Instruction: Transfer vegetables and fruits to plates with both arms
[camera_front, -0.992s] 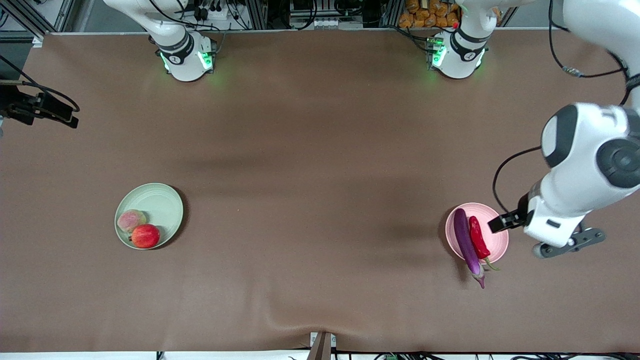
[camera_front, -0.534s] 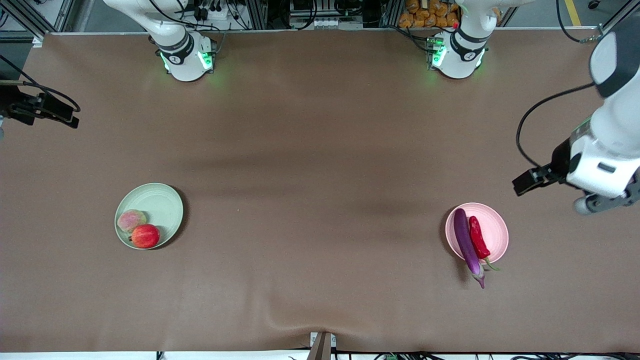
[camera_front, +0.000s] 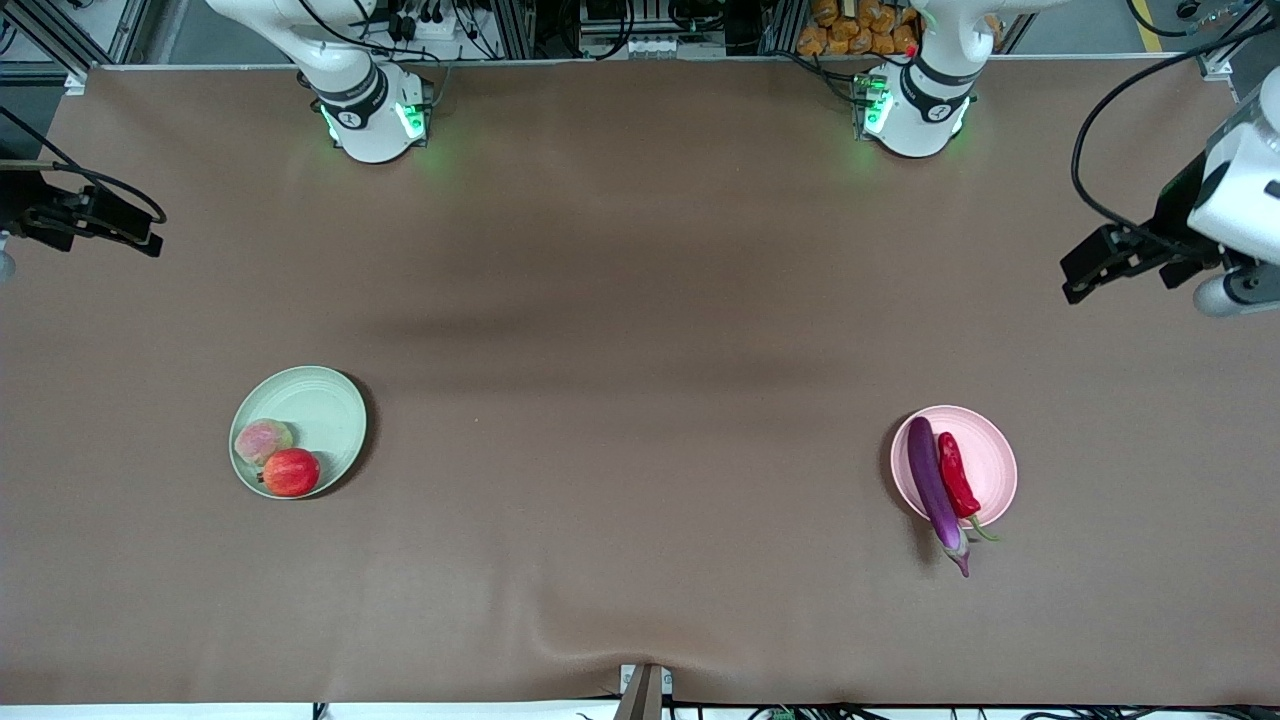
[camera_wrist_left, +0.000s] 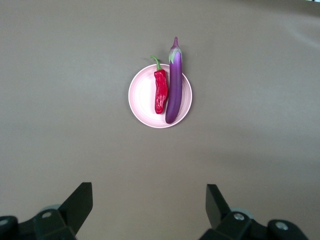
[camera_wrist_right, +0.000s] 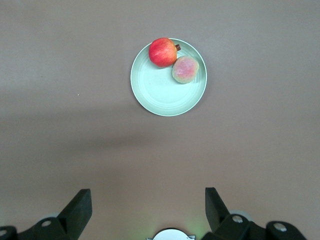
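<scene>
A pale green plate (camera_front: 325, 405) toward the right arm's end holds the dull pinkish peach (camera_front: 263, 441) and the red pomegranate-like fruit (camera_front: 291, 472), side by side. On the pink plate (camera_front: 990, 460) toward the left arm's end lie the purple eggplant (camera_front: 933, 490) and the red chili pepper (camera_front: 957, 475); the eggplant's stem end overhangs the rim toward the front camera. My left gripper (camera_wrist_left: 149, 205) hangs open and empty high over bare table at its end. My right gripper (camera_wrist_right: 148, 207) hangs open and empty high over its own end.
Both arm bases (camera_front: 375, 115) (camera_front: 915, 110) stand along the table edge farthest from the front camera. The brown cloth has a wrinkle (camera_front: 600, 645) by a metal bracket (camera_front: 645, 690) at the nearest edge.
The left arm has drawn away from beside the pink plate, toward the robots' edge of the table, its gripper still open. The right arm has barely moved. Fruits and vegetables lie unchanged.
</scene>
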